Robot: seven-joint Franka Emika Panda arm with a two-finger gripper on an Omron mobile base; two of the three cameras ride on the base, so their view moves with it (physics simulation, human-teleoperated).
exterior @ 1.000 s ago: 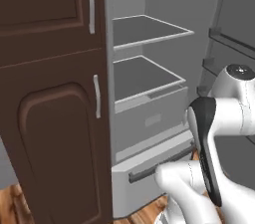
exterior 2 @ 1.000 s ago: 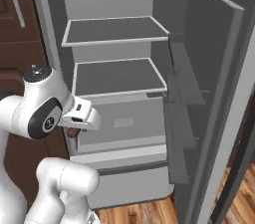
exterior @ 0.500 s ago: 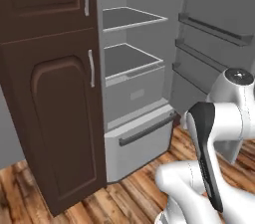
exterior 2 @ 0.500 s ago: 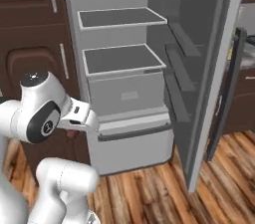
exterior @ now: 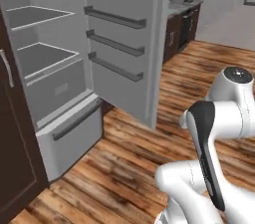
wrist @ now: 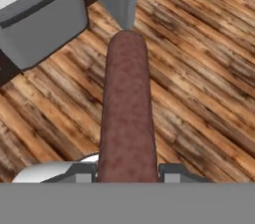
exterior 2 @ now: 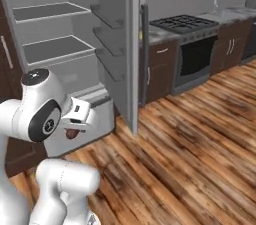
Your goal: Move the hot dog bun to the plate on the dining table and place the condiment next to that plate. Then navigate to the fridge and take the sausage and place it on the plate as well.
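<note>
Sausage [wrist: 127,113] is clenched between my jaws [wrist: 127,172], sticking out over the wood floor [wrist: 199,68], just beside the open fridge [exterior: 64,68]. Last step is running, I judge: next I must carry it to the plate on the dining bench.

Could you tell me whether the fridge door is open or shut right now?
Open: the fridge door is swung wide, exposing its bins and the bare shelves inside.

You get even, soft rendered light; shadow gathers under the fridge [exterior: 74,68], and every view looks slightly blurred.
</note>
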